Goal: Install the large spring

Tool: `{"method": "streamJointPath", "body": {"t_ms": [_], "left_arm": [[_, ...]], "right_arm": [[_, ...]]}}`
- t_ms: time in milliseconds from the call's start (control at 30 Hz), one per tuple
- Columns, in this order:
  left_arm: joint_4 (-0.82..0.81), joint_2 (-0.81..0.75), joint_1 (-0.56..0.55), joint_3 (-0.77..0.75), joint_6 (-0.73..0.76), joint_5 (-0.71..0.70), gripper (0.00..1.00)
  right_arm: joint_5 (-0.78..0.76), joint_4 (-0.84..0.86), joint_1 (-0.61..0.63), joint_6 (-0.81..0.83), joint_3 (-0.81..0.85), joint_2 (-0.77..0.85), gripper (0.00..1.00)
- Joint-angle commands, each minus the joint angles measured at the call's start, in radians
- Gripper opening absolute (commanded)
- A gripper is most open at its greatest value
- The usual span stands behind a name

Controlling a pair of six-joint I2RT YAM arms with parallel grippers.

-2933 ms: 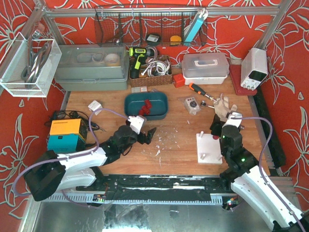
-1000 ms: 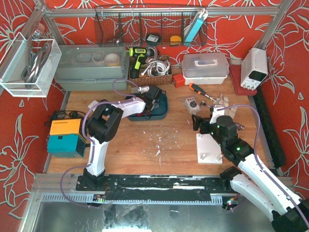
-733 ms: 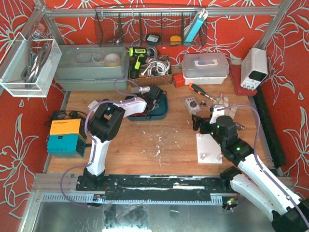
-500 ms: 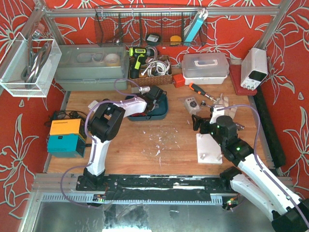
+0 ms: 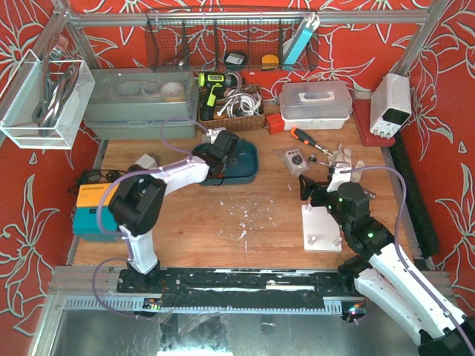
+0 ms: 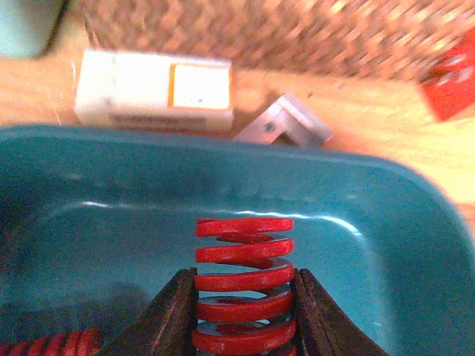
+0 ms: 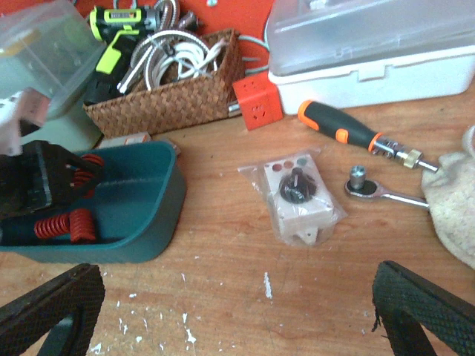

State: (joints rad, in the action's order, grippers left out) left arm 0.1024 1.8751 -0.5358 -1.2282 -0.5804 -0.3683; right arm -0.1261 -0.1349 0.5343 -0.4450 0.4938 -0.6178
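Note:
The large spring (image 6: pixel 243 285), a red coil, stands upright between the fingers of my left gripper (image 6: pixel 245 276), which is shut on its lower turns inside the teal bin (image 6: pixel 371 245). From above, the left gripper (image 5: pixel 223 152) reaches into the bin (image 5: pixel 249 169) at the back of the table. The right wrist view shows the bin (image 7: pixel 141 200) with that gripper and two more red springs (image 7: pixel 63 222) lying in it. My right gripper (image 7: pixel 237 311) is open over bare wood, beside the white peg plate (image 5: pixel 323 230).
A bagged white knob switch (image 7: pixel 297 196), a ratchet (image 7: pixel 386 194) and an orange-handled screwdriver (image 7: pixel 345 130) lie right of the bin. A wicker basket (image 7: pixel 167 104), a red cube (image 7: pixel 256 104) and a white lidded box (image 7: pixel 371 44) stand behind. An orange and teal box (image 5: pixel 100 208) sits left.
The left gripper has closed on the spring in the bin, and its arm has swung lower and to the left. The right arm has barely shifted.

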Motion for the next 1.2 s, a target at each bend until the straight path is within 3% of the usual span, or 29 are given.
{"method": "streamJointPath", "body": {"t_ms": [0,367,633,933,1167], "left_arm": [[-0.178,-0.180,-0.004,0.089,0.107,0.025,0.00],[-0.706,-0.604,-0.178,0.578,0.404,0.077,0.00],[-1.111,-0.684,-0.306,0.952,0.595,0.165,0.00],[-1.346,-0.648,-0.379,1.093,0.755,0.231,0.00],[-1.350,-0.653,-0.391,1.113,0.842,0.380,0.00]], "right_arm": [[-0.049,-0.016,0.001,-0.011,-0.021,0.054,0.99],[0.081,-0.075,-0.002,0.023,0.034,-0.014,0.99],[0.331,-0.067,-0.002,-0.019,0.051,-0.106,0.93],[0.599,0.044,0.008,-0.088,0.057,-0.201,0.77],[0.643,0.091,0.120,-0.091,0.100,-0.251,0.67]]}}
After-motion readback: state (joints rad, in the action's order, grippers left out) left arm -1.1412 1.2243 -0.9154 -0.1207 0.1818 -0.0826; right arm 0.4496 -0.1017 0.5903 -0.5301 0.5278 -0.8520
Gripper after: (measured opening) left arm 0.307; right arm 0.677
